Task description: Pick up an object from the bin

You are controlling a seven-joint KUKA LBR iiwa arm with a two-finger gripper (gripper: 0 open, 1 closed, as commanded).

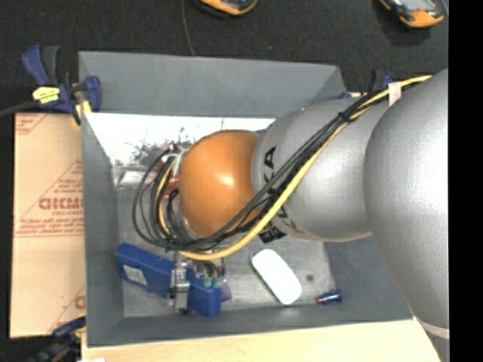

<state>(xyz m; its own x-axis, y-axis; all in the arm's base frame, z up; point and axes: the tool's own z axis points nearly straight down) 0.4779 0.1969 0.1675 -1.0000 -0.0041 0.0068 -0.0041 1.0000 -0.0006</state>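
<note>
Camera view: arm low in the bin (102, 225), gripper (179, 283) down at the floor's 7 o'clock, at the reaching step of the pick.
Under the orange wrist cover (215, 179) the gripper sits over the middle of one long blue box (139, 268), touching or just above it. Whether the claw is wide, narrow or closed on it I cannot tell, so no hold can be claimed. A white oval thing (276, 276) lies apart at the floor's 5 o'clock, and a small blue-and-red stick (328, 298) lies near the 4 o'clock corner. By my reading, the next move calls for closing on the blue box, then a straight lift clear of the wall.
</note>
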